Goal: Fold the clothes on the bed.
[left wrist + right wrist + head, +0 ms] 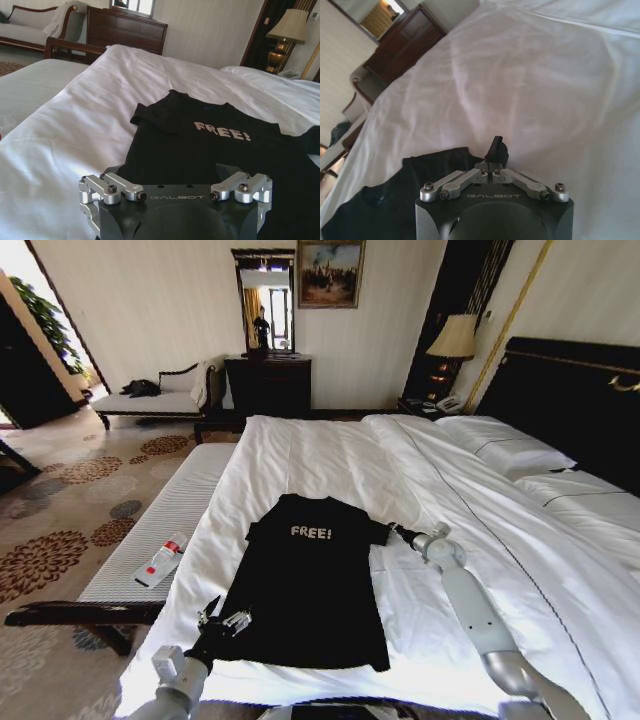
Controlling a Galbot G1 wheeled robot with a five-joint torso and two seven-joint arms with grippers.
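The clothes, a black T-shirt (310, 580) with pale "FREE!" lettering, lie spread flat and face up near the foot of the bed (330, 455), on its white duvet. My left gripper (224, 621) hovers open at the shirt's lower left hem corner; in the left wrist view its jaws stand wide apart over the shirt (200, 150). My right gripper (393, 531) reaches across the duvet to the shirt's right sleeve. In the right wrist view the right gripper (496, 148) is shut at the edge of that sleeve (440, 160), apparently pinching the cloth.
A pale striped bench (170, 515) runs along the bed's left side with a red-and-white bottle (160, 562) on it. Pillows (505, 445) and a dark headboard (570, 390) lie to the right. A dark dresser (268, 385) and a lamp (455, 340) stand behind the bed.
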